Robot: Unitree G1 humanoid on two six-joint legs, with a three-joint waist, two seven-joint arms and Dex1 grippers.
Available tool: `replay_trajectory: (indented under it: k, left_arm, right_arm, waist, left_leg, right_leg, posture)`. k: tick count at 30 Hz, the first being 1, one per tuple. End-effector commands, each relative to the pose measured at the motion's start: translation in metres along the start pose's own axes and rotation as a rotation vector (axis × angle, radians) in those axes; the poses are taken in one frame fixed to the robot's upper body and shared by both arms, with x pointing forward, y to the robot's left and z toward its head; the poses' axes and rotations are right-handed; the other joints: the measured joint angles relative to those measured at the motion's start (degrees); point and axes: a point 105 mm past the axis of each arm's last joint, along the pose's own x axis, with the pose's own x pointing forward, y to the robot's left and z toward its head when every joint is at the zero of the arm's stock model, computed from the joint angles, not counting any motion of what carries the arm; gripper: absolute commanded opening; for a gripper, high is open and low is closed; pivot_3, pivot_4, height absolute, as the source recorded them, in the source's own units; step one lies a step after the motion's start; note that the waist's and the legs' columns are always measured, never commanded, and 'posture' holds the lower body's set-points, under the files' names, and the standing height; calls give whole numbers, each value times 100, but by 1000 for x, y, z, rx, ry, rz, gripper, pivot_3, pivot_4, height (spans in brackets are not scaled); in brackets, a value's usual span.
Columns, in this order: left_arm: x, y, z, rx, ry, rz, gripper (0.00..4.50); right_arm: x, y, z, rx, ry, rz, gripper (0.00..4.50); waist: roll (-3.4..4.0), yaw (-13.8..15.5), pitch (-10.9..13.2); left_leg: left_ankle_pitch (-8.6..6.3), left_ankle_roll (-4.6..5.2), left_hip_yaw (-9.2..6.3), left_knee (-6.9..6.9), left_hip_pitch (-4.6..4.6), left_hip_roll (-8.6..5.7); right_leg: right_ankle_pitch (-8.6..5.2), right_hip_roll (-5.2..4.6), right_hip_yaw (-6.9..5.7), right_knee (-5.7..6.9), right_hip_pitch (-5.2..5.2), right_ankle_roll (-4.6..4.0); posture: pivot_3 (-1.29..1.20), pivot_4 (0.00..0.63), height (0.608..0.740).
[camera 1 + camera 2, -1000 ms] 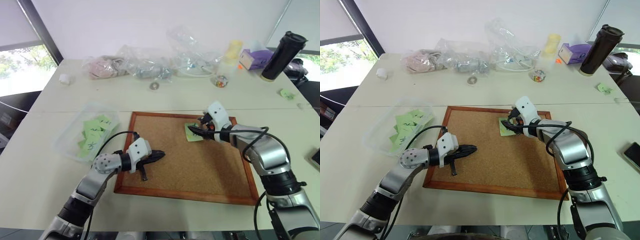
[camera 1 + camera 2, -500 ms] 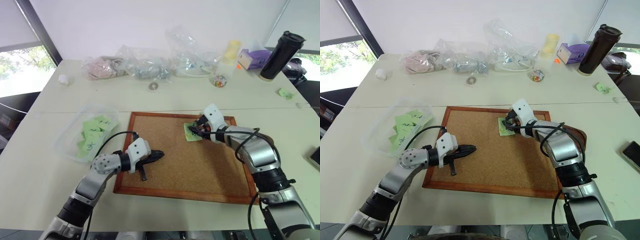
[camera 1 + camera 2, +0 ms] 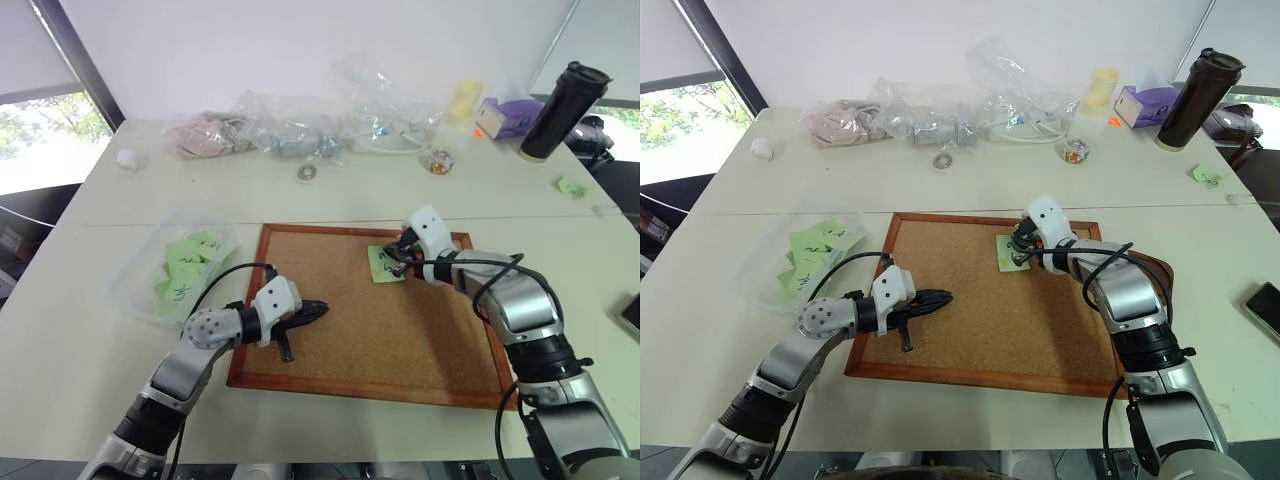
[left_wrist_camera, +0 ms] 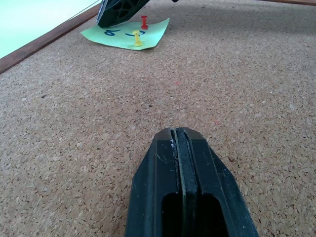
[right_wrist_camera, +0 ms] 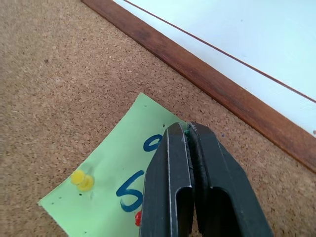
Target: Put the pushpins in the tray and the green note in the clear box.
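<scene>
On the cork board (image 3: 400, 320) you have the green note (image 3: 385, 264) pinned near its far edge by a yellow pushpin (image 4: 137, 37) and a red pushpin (image 4: 144, 21). Your right gripper (image 5: 187, 136) sits clenched over the note's corner; whether it grips a pin you can't tell. Your left gripper (image 4: 178, 143) is closed empty above the cork, well apart from the clear box (image 3: 135, 270).

White table (image 3: 90, 330) carries cork board (image 3: 380, 330) (wood-framed), clear box (image 3: 140, 285).
</scene>
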Motion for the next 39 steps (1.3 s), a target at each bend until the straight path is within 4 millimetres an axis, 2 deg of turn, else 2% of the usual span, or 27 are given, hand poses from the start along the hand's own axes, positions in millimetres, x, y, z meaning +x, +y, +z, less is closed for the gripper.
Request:
replay_trajectory:
  k: [1, 8, 12, 16, 19, 22, 25, 27, 33, 36, 38, 39]
  left_arm:
    - [-6, -2, -32, -65, 126, 12, 0]
    - [-5, -5, -35, -79, 139, 1, 0]
    - [-3, -7, -35, -81, 142, -12, 0]
    - [-3, -8, -36, -76, 153, -13, 0]
    - [-3, -8, -36, -75, 156, -16, 0]
    - [-2, -9, -36, -73, 155, -16, 0]
    - [0, -10, -36, -74, 153, -23, 0]
    - [1, -11, -36, -75, 152, -24, 0]
    - [0, -11, -37, -77, 156, -25, 0]
    - [-1, -12, -37, -78, 156, -19, 0]
    - [-2, -12, -38, -81, 158, -20, 0]
    - [-2, -12, -39, -81, 160, -21, 0]
  right_arm:
    - [-27, -11, 55, -42, -177, -53, 41]
    - [-46, -16, 64, -29, -201, -87, 41]
    - [-75, -40, 54, 3, -193, -212, 41]
    - [-116, -68, 36, 77, -232, -354, 41]
    - [-141, -80, 11, 133, -184, -412, 41]
    - [-149, -82, -3, 142, -147, -421, 41]
    - [-159, -88, -38, 202, -81, -465, 41]
    - [-161, -90, -52, 232, -60, -479, 41]
    - [-156, -85, -71, 279, -50, -449, 41]
    - [-156, -87, -78, 309, -55, -454, 895]
    - [-155, -86, -83, 308, -45, -454, 1988]
    - [-155, -86, -86, 310, -38, -456, 2340]
  waist:
    - [1, -7, 0]
    - [2, -14, -3]
    - [2, 30, -3]
    - [4, 26, -5]
    - [11, 22, -9]
    - [20, 13, -14]
    - [31, 21, -25]
    - [31, 25, -25]
    - [51, 19, -38]
    - [52, 20, -38]
    - [52, 24, -38]
    - [52, 21, -38]
  left_leg:
    - [0, 0, 0, 0, 0, 0]
    - [0, 0, -1, -2, 4, 0]
    - [0, 1, -2, -2, 2, 0]
    - [-1, 2, -1, -3, 4, -1]
    - [-1, 2, -1, -6, 5, 0]
    - [-2, 4, 2, -6, 7, -1]
    - [-2, 5, 4, -6, 16, 0]
    - [-4, 7, 2, -6, 20, 1]
    - [-4, 8, 6, -7, 33, 1]
    - [-5, 10, 6, -8, 36, 1]
    - [-7, 12, 6, -8, 41, 1]
    - [-7, 13, 6, -8, 41, 1]
  right_leg:
    - [0, 0, 0, 0, -2, 0]
    - [0, 0, 5, 0, 5, 0]
    - [0, -2, 5, -1, 4, 0]
    - [0, -4, 5, -5, 8, 0]
    - [0, -3, 6, -5, 10, 0]
    - [0, -3, 7, -6, 13, 0]
    - [0, -1, 9, -6, 21, 0]
    - [0, 0, 9, -8, 30, 0]
    - [0, 0, 11, -12, 41, 0]
    - [0, 0, 11, -15, 48, 0]
    - [0, 0, 12, -17, 53, 0]
    - [0, 0, 12, -16, 53, 0]
  posture:
    - [0, 150, 740]
    - [0, 150, 740]
    - [0, 150, 740]
    - [0, 150, 740]
    - [0, 150, 740]
    - [0, 150, 740]
    - [0, 150, 740]
    - [0, 150, 740]
    - [0, 150, 740]
    - [0, 150, 740]
    - [0, 150, 740]
    - [0, 150, 740]
